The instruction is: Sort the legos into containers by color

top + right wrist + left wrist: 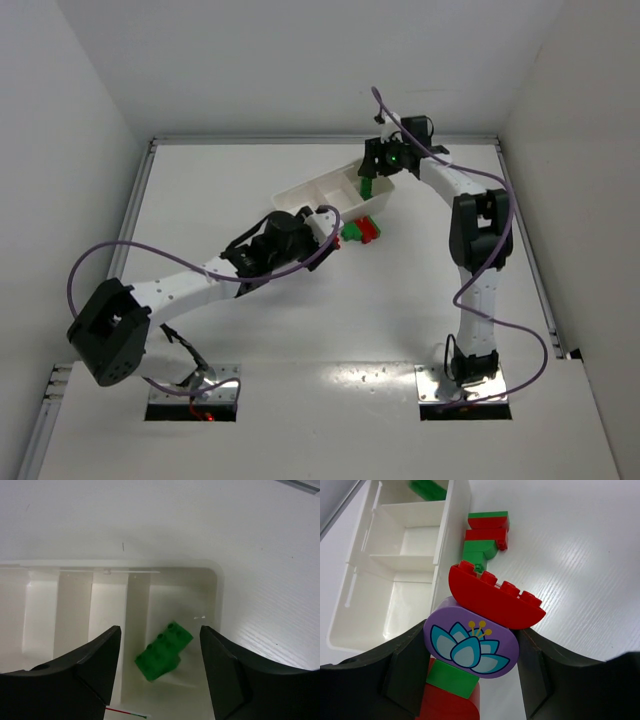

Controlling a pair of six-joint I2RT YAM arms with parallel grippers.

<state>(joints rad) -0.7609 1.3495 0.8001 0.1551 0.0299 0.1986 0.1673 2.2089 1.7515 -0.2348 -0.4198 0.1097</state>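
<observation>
Legos joined in a multicolour stack [475,640] are gripped by the left hand [471,630], whose fingers [407,667] are closed against a purple brick [467,652] printed with a flower. A red curved brick [495,597] is seated on top of it, and green and red pieces are seen beneath it. The stack is held just beside the near long wall of the white tray [451,540]. Right of the left hand, a small heap of red and green bricks [360,232] lies on the desk [250,330], close against the same wall; whether it touches cannot be told. In the tray's right-end compartment a single green brick [162,651] is falling tilted towards the floor. Over that compartment the right hand [160,630] is hung with its fingers [97,662] spread wide and nothing between them. The green brick is seen below the gap, untouched.
</observation>
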